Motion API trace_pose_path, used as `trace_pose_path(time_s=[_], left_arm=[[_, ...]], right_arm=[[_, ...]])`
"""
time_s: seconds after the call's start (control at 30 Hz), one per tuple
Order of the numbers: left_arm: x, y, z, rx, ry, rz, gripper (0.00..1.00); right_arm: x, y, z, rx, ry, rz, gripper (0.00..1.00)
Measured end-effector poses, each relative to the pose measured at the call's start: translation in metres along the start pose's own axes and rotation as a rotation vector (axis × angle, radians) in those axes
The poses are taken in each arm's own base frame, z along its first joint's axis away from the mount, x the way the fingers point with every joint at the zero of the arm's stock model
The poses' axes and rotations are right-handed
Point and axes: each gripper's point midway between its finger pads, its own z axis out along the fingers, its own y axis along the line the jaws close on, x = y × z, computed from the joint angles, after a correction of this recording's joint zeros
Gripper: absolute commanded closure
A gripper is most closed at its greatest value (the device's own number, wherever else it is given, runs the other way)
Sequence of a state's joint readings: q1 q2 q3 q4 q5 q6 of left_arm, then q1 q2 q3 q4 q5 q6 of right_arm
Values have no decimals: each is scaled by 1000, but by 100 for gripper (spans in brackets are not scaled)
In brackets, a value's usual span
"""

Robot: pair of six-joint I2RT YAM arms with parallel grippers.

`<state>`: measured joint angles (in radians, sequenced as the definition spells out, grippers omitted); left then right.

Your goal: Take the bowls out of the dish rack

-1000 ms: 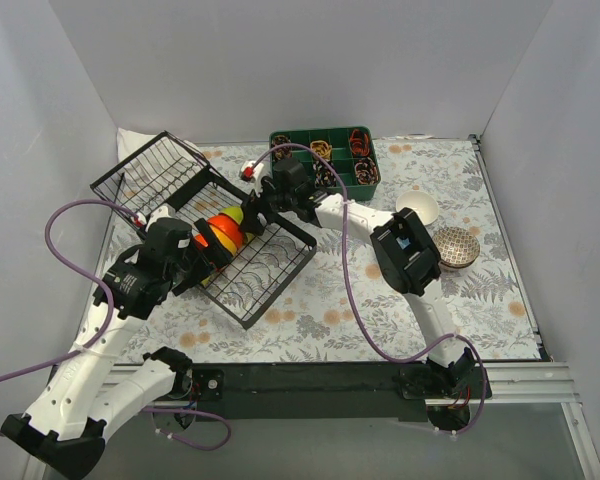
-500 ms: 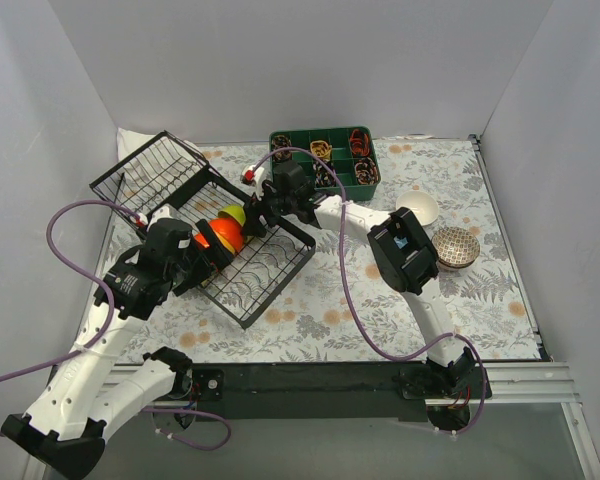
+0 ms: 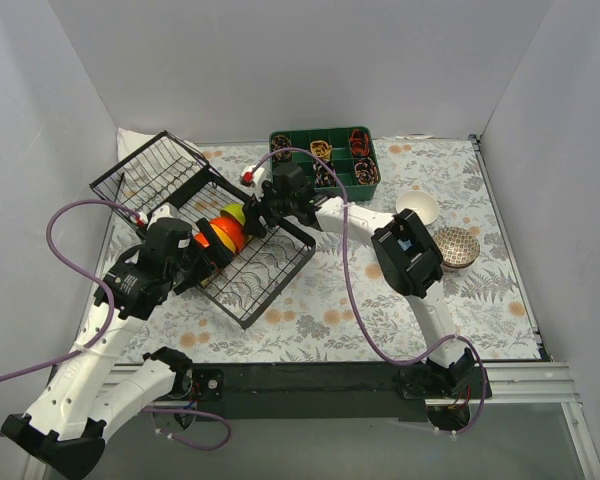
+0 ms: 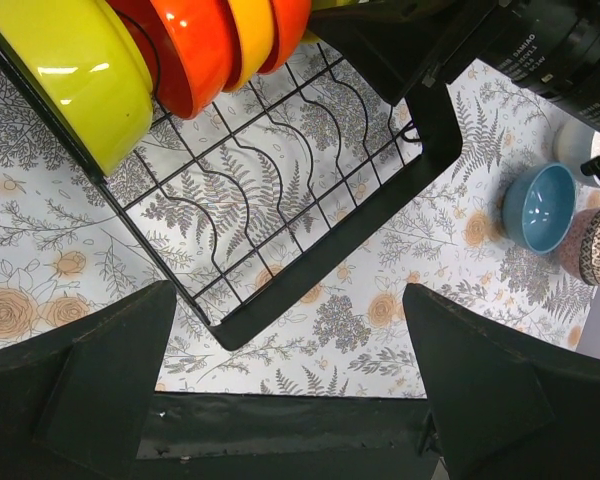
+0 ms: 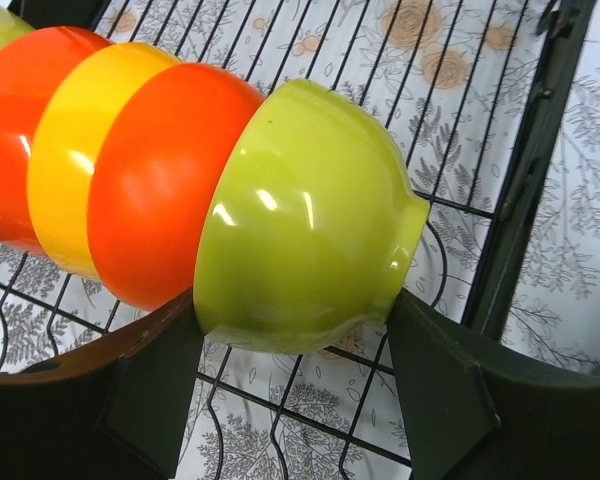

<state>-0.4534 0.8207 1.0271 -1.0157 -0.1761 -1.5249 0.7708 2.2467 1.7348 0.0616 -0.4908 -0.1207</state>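
A robotics lab test cell: 2 white arms (image 3: 100, 355) bolted to a black rail (image 3: 310, 390) at the table (image 3: 485, 300) edge. Plain grey panels (image 3: 300, 70) wall in the floral-clothed table on 3 sides.

We see open table (image 3: 320, 300) right of the dish rack (image 3: 270, 270); inside, packed bowls (image 3: 225, 232) leave much of it empty, and the lime bowl (image 5: 300, 220) fills the right gripper (image 5: 298, 305) span.

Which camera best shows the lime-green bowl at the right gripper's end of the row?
Right wrist: the lime-green bowl fills the frame between the fingers of the right gripper. Top external shows only a small green spot; left wrist, at most a sliver at its top edge.
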Motion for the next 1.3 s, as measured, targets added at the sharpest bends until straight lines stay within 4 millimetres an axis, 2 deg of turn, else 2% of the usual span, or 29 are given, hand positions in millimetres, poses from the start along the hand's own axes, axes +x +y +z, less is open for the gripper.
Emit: trace_pose_path(time_s=[0.13,0.37,0.47,0.57,0.8,0.93,1.2,1.3], left_arm=[[-2,1,0,-5,-9,-1,2],[-7,1,-2,-3,-38,-5,2],[-8,2,-3,-3,-48,-6,2],[-10,2,-3,-2,-59,-8,2],[-13,-2,-1,19,-79,-10,2],[-14,-4,3,31,-85,-1,2],[-13,-14,14,98,-96,30,2],[-12,-20,18,132,-97,41,2]], right_arm=[[-8,-2,-9,61,3,-29,99],[-36,-2,-25,128,-33,-80,99],[-42,-1,-31,164,-37,-97,99],[-42,-2,-36,202,-30,-97,99],[-26,-4,-52,284,10,-64,99],[-26,3,-69,306,13,-24,99],[-59,24,-110,319,-73,74,99],[-61,37,-126,299,-95,126,99]])
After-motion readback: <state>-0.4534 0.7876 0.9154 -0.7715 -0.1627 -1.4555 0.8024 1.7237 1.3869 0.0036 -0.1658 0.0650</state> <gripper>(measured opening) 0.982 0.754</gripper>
